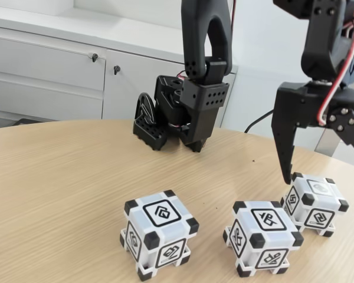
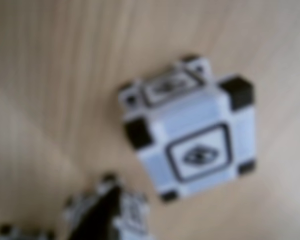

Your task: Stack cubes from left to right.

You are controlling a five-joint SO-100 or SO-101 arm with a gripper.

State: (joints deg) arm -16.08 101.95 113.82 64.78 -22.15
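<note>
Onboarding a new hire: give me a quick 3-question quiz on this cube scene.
1. How many cubes sit on the table in the fixed view?
2. True or false: one cube is already stacked on another.
3. The gripper hangs nearest which cube in the fixed view? A) left cube B) middle cube C) right cube

Key: 1) three. 2) false, all rest on the table. 3) C; the visible fingertip is just above its left top edge.

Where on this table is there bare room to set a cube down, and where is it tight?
In the fixed view, the table lies bare left of the left cube, and between the cubes and the arm base. It is tight on the right: the middle cube nearly meets the right cube, under the pincer.
</note>
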